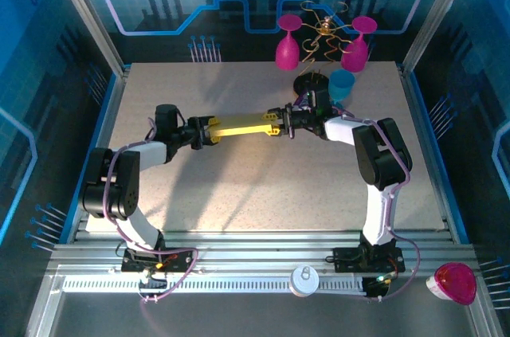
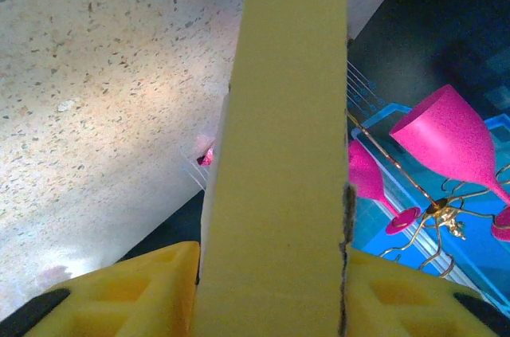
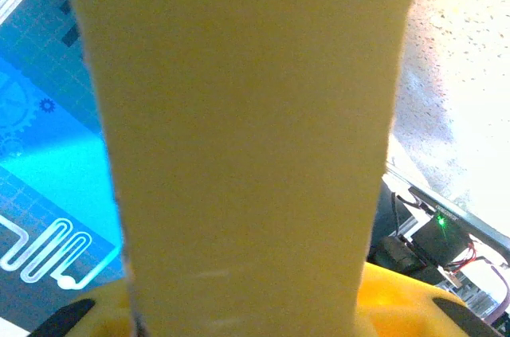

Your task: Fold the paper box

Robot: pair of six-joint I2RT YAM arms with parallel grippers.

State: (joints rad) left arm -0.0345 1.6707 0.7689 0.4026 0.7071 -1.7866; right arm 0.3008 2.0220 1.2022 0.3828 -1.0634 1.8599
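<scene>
One paper box (image 1: 239,125), held aloft.
Its ends sit clamped in the left pincer (image 1: 209,131) and right pincer (image 1: 275,123); two pink goblets (image 1: 287,46), one blue cup (image 1: 342,84) behind.

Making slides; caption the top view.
The paper box spans between the left pincer and the right pincer, over the table.

Top view: two robot arms are showing white shell links between bulky black joint housings, the left arm (image 1: 119,186) at lower left and the right arm (image 1: 378,166) at lower right. Thin lilac cables are looping along both arms and trailing around their black bases at the bottom edge. A small green light (image 1: 382,277) is glowing by the right base. The left gripper (image 1: 209,131) and right gripper (image 1: 279,123) are wearing yellow plastic fingers (image 2: 127,297); the wrist views are showing these moulded with recessed pockets and dark backing at the lower corners.
</scene>
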